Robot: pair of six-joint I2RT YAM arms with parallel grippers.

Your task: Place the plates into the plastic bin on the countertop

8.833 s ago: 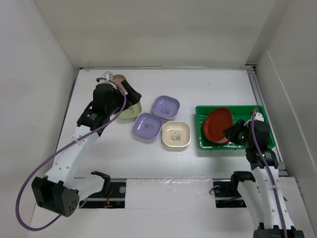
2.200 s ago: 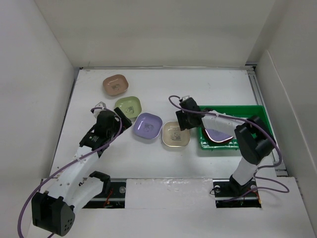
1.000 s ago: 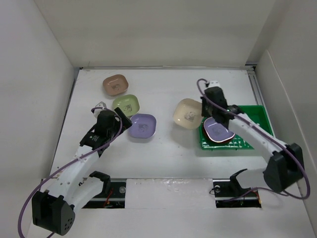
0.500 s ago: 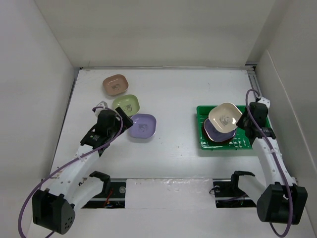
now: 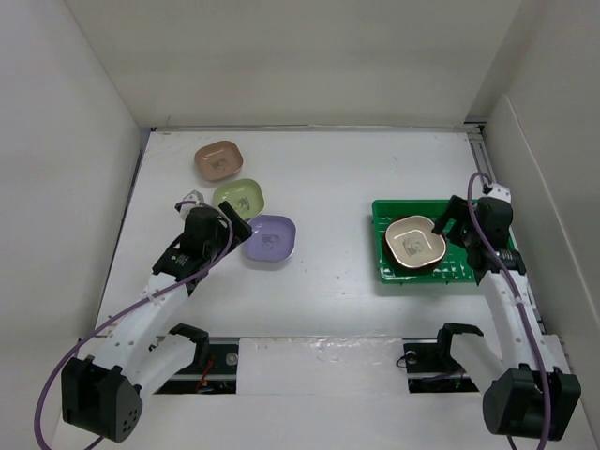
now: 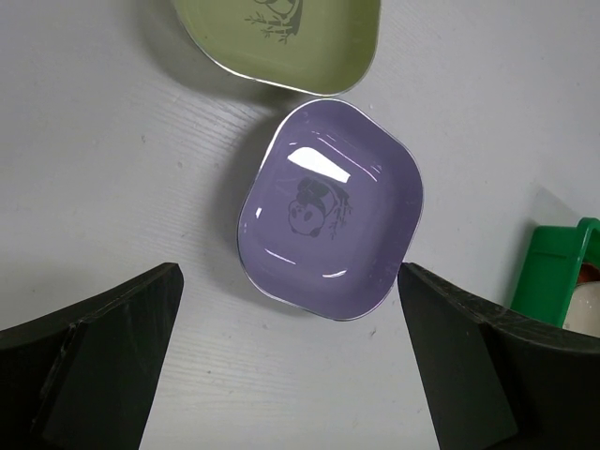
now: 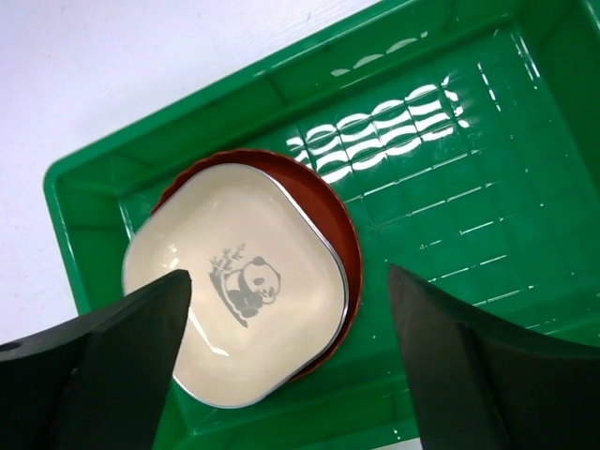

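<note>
**Left side**
- Left gripper (image 5: 240,234): jaws are standing wide apart and holding nothing. It is hanging above the countertop (image 5: 337,178), pointing down at a lavender plate. In the left wrist view the gripper (image 6: 289,272) is framing that plate, with a finger (image 6: 103,347) on either side and neither touching it.
- Tan-pink plate (image 5: 217,160): is lying flat near the far left corner of the countertop, upright, a dark print at its centre.
- Light green plate (image 5: 240,197): is lying just nearer than the tan-pink one. In the wrist view its rim (image 6: 281,37) is sitting very close to the lavender plate; whether the two touch cannot be told.
- Lavender plate (image 5: 269,237): is lying flat on the countertop, nearest of the three, with a panda print facing up (image 6: 330,223).

**Middle**
- A bare white stretch of countertop is separating these three plates from the bin.

**Right side**
- Green bin (image 5: 487,208): is sitting on the countertop close to the right wall. Its ribbed floor (image 7: 450,112) is showing bare on the right half, and one corner (image 6: 553,272) is peeking into the left wrist view.
- Cream plate (image 5: 416,242): is lying inside the bin's left half, panda print up (image 7: 239,302), resting on top of a lavender plate stacked on a red plate (image 7: 323,197) whose rim is showing around it.
- Right gripper (image 5: 454,228): jaws are spread wide and gripping nothing. It is hovering over the bin just right of the cream plate; in its own view the left finger is overlapping the plate, which reaches out past it.
</note>
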